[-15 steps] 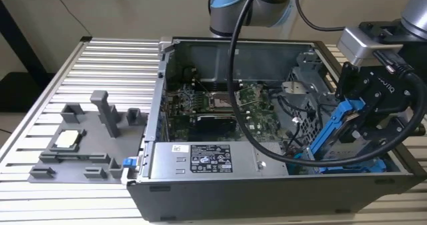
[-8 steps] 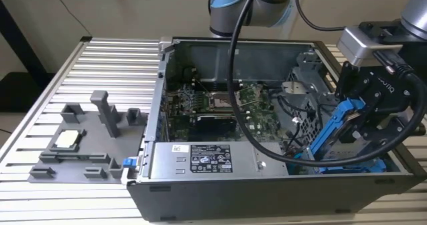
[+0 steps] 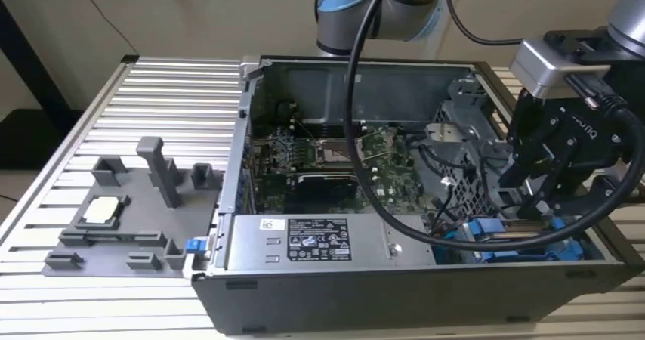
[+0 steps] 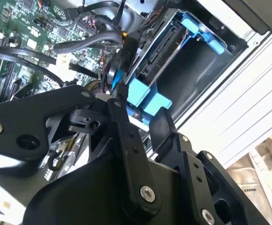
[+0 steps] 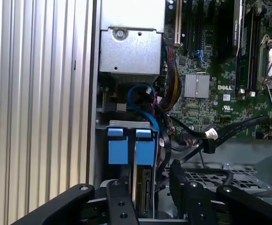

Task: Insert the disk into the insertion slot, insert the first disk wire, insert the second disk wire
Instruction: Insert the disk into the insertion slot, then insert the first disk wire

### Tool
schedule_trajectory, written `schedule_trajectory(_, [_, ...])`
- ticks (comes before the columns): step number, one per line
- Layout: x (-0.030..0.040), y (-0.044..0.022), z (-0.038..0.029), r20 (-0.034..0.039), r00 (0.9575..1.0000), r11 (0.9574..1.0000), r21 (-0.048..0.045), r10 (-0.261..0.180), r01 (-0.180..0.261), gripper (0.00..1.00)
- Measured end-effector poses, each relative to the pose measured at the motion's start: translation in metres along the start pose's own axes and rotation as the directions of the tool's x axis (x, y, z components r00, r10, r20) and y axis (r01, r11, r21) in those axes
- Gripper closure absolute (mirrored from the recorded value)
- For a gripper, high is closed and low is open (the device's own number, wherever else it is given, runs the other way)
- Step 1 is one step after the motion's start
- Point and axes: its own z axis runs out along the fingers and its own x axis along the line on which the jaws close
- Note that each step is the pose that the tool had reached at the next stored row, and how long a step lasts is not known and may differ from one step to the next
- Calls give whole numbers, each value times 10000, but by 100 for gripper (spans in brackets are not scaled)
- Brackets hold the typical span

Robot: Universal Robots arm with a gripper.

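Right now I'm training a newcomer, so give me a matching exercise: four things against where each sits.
1 gripper
2 grey tray
3 green circuit board
4 labelled silver box

A on the table, exterior view's left of the case
B middle of the case
C above the blue drive frames
D inside the case, nearest the exterior camera

Pairs: 1-C, 2-A, 3-B, 4-D

- Open computer case (image 3: 353, 295) sits on slatted table (image 3: 151, 91), toward the exterior view's right.
- Fixture plate (image 3: 121, 219) lies on the table beside the case, on the exterior view's left.
- Inside the case: motherboard (image 3: 322, 151) behind power supply (image 3: 322, 242), perforated cage (image 3: 464, 181) to their right.
- Disk (image 5: 144, 187) stands just beside the other drive (image 5: 118, 145), in the near right corner, under the gripper (image 3: 539, 204).
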Motion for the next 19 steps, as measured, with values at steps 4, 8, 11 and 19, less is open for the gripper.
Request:
schedule_trajectory(4, [-6, 6, -167, 0, 10000, 10000, 0, 0, 0, 53])
schedule_trajectory(8, [-18, 10, -264, -11, 10000, 10000, 26, -2, 2, 53])
schedule_trajectory(11, [-23, 21, -265, -9, 10000, 9985, 540, -13, 14, 53])
schedule_trajectory(19, [-65, 29, -251, -28, 9998, 9862, 1642, -195, 197, 53])
